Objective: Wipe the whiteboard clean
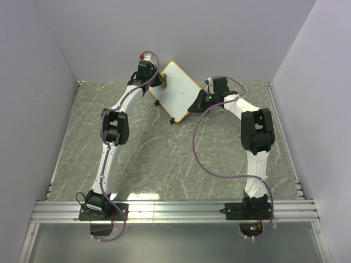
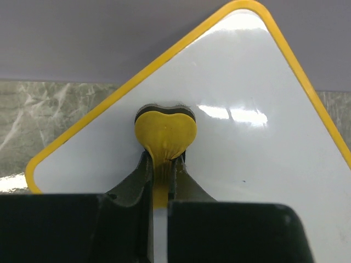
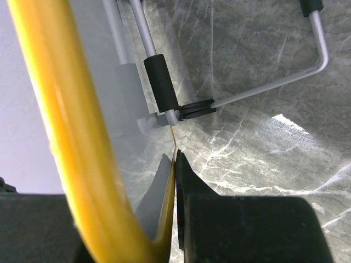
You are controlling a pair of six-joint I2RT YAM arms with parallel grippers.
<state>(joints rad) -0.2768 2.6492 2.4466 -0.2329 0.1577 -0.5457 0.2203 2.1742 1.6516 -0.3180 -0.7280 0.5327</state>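
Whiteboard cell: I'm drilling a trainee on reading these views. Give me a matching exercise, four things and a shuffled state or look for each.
Things:
1. left gripper
2. right gripper
3. whiteboard
4. wire stand

States:
A. silver wire with black sleeves
B. shut on the yellow heart-shaped eraser
C. white face, a small mark visible
D. shut on the board's yellow frame

Pairs: 1-B; 2-D; 3-C; 4-A
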